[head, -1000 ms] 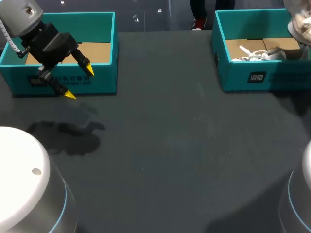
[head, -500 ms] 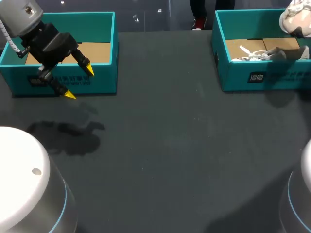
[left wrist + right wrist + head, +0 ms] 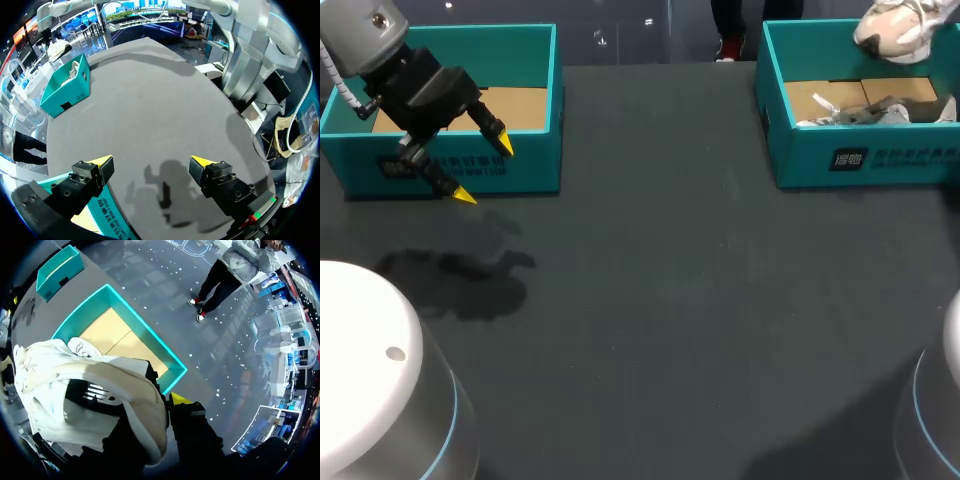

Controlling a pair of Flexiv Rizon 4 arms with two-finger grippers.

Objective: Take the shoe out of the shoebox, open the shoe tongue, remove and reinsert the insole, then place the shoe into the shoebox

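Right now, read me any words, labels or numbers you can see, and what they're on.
right shoebox, front wall: white mark and line of print, too blurred to read.
left shoebox, front wall: white print, too small to read.
shoe: no lettering I can make out.

- A dark grey, matte, flat tabletop (image 3: 670, 300) fills nearly the whole head view; its surface is plain and even.
- A soft, blurred dark shadow (image 3: 460, 275) lies on the tabletop's left part.
- A broader dim patch (image 3: 820, 440) darkens its near right part.
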